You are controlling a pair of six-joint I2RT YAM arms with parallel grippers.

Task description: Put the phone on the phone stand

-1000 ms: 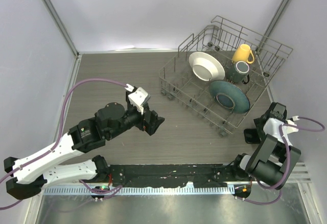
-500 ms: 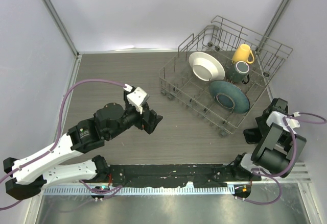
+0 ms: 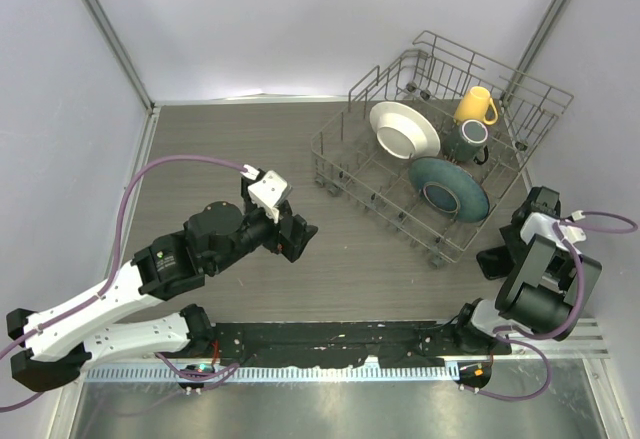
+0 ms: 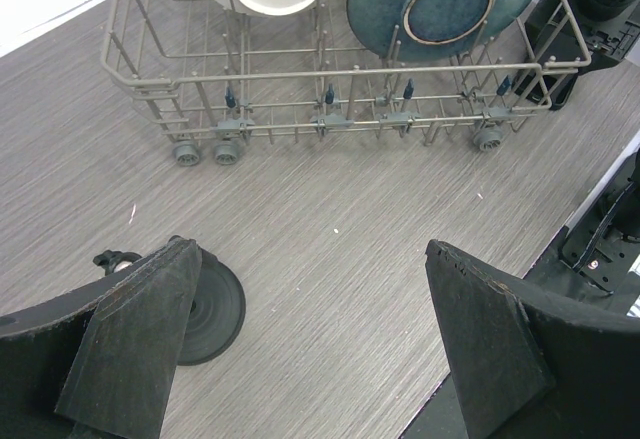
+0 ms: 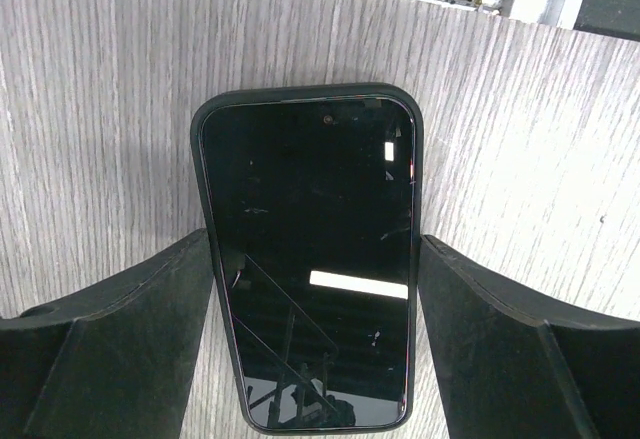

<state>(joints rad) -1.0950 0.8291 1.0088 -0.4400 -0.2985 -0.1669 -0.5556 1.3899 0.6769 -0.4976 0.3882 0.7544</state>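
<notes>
The phone lies flat and face up on the wood table, at the right edge in the top view. My right gripper is closed on it and points down, one finger against each long edge; in the top view it is at the far right. The phone stand's round black disc base shows in the left wrist view, partly hidden behind the left finger; its stem and cradle are hidden. My left gripper is open and empty well above the table, left of centre in the top view.
A grey wire dish rack stands at the back right with a white plate, a teal plate, a yellow mug and a dark mug. It also shows in the left wrist view. Side walls close in.
My right arm has shifted and settled its gripper over the phone. My left gripper has drawn back slightly to the left. The phone has not moved.
</notes>
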